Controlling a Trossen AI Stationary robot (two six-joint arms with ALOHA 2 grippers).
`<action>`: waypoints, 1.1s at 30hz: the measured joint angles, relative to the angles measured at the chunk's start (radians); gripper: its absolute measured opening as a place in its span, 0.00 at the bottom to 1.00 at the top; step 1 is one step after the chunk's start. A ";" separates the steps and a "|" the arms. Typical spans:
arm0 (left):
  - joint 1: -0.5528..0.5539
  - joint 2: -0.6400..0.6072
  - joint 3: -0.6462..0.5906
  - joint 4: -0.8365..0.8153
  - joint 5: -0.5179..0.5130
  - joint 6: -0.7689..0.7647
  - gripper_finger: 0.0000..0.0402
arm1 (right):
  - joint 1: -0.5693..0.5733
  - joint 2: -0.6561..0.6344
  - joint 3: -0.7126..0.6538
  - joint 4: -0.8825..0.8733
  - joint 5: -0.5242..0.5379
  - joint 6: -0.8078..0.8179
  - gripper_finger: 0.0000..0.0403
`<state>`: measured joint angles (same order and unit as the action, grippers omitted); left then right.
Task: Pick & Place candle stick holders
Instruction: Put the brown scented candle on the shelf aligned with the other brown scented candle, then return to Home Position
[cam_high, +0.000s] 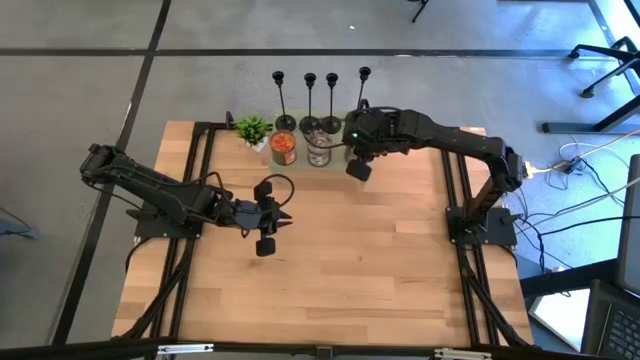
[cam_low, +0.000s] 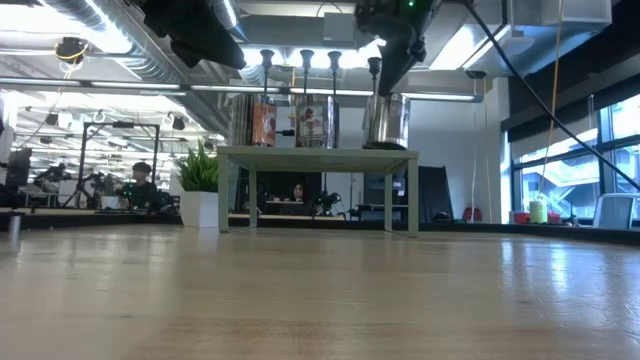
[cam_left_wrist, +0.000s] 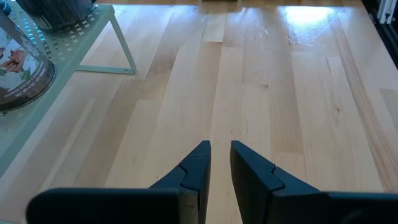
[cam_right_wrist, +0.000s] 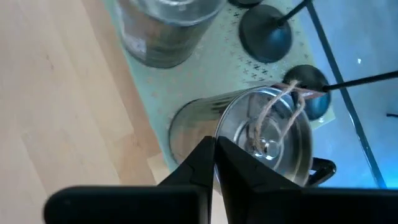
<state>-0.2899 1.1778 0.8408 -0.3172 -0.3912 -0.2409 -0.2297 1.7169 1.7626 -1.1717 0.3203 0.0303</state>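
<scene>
Black slim candle stick holders (cam_high: 309, 100), disc bases, upright on shelf (cam_left_wrist: 74, 56)

**Four black candle stick holders along the shelf's far edge**

I see four slim black candle stick holders, each with a round disc base, a thin stem and a small cup on top. They stand upright in a row along the far edge of the pale green shelf (cam_low: 318, 153) at the table's far side. From left to right I count the first candle stick holder (cam_high: 279, 97), the second candle stick holder (cam_high: 310, 98), the third candle stick holder (cam_high: 331, 98) and the fourth candle stick holder (cam_high: 364, 86). Their heights look the same. Only the fourth one's base is hidden from above.
</scene>
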 joint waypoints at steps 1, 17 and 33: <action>0.000 0.000 0.000 0.000 0.000 0.000 0.15 | -0.001 0.003 0.000 -0.002 -0.006 -0.005 0.05; 0.000 0.000 0.000 0.000 0.000 0.000 0.15 | -0.005 0.034 0.000 0.010 -0.011 -0.023 0.18; 0.000 0.000 0.000 0.000 0.000 0.000 0.15 | 0.101 -0.038 0.000 -0.008 0.059 -0.020 0.26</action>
<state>-0.2897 1.1778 0.8406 -0.3168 -0.3912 -0.2409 -0.1285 1.6790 1.7622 -1.1792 0.3795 0.0105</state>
